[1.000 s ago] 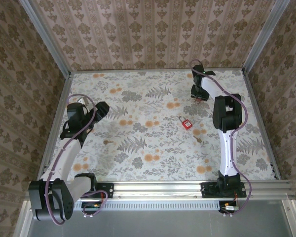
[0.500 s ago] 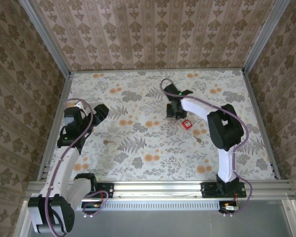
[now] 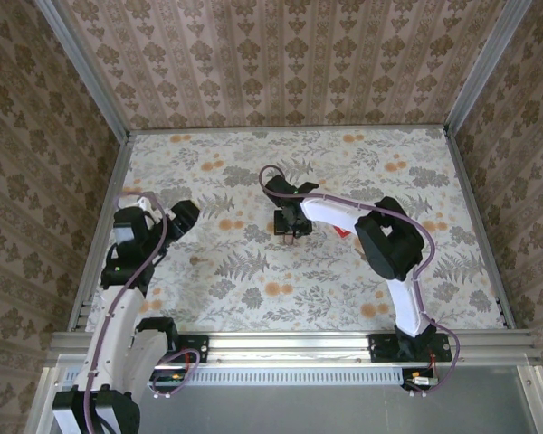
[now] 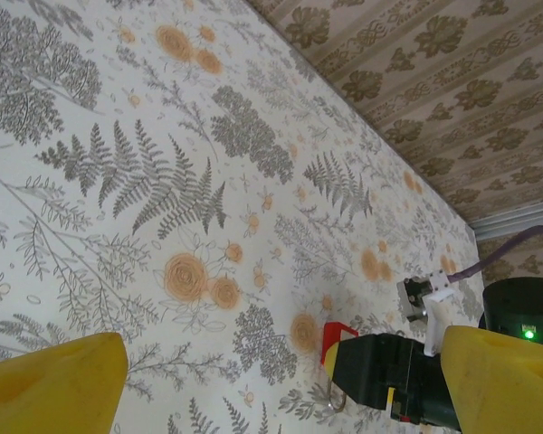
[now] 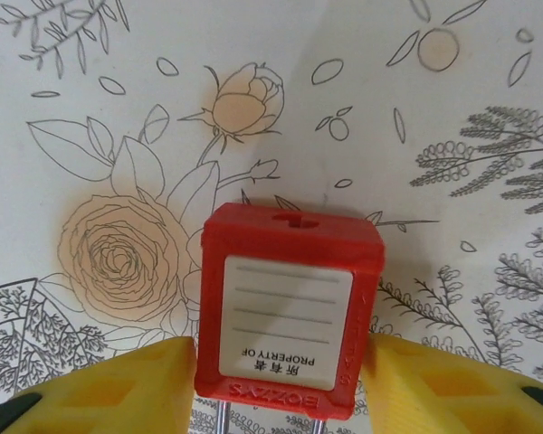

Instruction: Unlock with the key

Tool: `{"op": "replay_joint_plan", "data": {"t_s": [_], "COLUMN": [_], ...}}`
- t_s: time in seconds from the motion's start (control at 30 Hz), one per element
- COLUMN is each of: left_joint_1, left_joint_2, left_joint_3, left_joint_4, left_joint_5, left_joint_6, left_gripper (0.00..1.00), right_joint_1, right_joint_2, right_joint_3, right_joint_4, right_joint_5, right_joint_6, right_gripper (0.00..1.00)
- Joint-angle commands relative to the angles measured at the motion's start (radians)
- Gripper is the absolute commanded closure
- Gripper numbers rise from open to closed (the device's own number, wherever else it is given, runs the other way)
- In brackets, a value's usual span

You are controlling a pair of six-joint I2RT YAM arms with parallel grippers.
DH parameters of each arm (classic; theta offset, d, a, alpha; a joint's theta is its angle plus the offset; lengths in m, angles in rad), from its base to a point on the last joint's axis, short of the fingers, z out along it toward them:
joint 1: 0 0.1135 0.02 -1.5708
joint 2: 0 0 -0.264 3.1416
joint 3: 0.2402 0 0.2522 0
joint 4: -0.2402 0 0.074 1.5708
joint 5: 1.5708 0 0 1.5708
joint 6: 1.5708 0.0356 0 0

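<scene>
One padlock (image 5: 288, 303) (red, label facing the wrist cam) sits between the right gripper's (image 3: 290, 228) two yellow fingers (image 5: 118, 389), can't tell if it's actually clamped; left gripper's (image 4: 276, 387) spread wide.

Seen from the right wrist, the padlock (image 5: 288, 312) loses its shackle (image 5: 223, 418) to the bottom edge; whether the right gripper (image 5: 281, 371) pinches it, I cannot tell. From overhead the right arm (image 3: 330, 210) covers all but a red sliver, and from the left wrist the gripper blocks part of it.
</scene>
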Motion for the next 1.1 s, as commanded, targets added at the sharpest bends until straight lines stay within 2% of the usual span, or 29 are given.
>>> {"op": "replay_joint_plan", "data": {"t_s": [0.0, 0.13, 0.2, 0.3, 0.43, 0.7, 0.87, 0.97, 1.07], "left_joint_1": [0.003, 0.003, 0.001, 0.001, 0.0, -0.001, -0.002, -0.003, -0.014], "left_joint_2": [-0.006, -0.001, 0.001, 0.009, 0.024, -0.004, -0.029, -0.023, -0.016], "left_joint_3": [-0.015, -0.01, -0.006, -0.008, -0.011, 0.034, 0.024, 0.025, 0.015], "left_joint_4": [-0.02, -0.018, -0.016, -0.005, 0.011, -0.081, -0.073, -0.064, -0.049], "left_joint_5": [0.019, 0.025, 0.025, 0.025, 0.029, 0.021, 0.004, 0.01, 0.007], "left_joint_6": [-0.001, -0.003, -0.001, 0.001, -0.009, 0.018, 0.006, 0.003, 0.005], "left_gripper": [0.1, 0.1, 0.1, 0.1, 0.1, 0.11, 0.1, 0.1, 0.1], "right_joint_1": [0.005, 0.002, -0.013, -0.046, -0.03, 0.03, 0.044, 0.033, -0.014], "right_joint_2": [0.012, -0.046, -0.097, -0.146, -0.111, -0.003, 0.044, -0.012, -0.152], "right_joint_3": [0.03, 0.005, -0.041, -0.122, -0.107, 0.062, 0.173, 0.154, 0.002], "right_joint_4": [-0.012, -0.012, -0.003, 0.055, 0.06, 0.09, 0.116, 0.116, 0.155], "right_joint_5": [-0.076, -0.114, -0.115, -0.195, -0.232, -0.326, -0.398, -0.386, -0.335], "right_joint_6": [0.009, -0.027, -0.032, -0.016, -0.006, 0.019, 0.005, -0.034, -0.047], "right_gripper": [0.45, 0.32, 0.29, 0.28, 0.27, 0.27, 0.26, 0.26, 0.28]}}
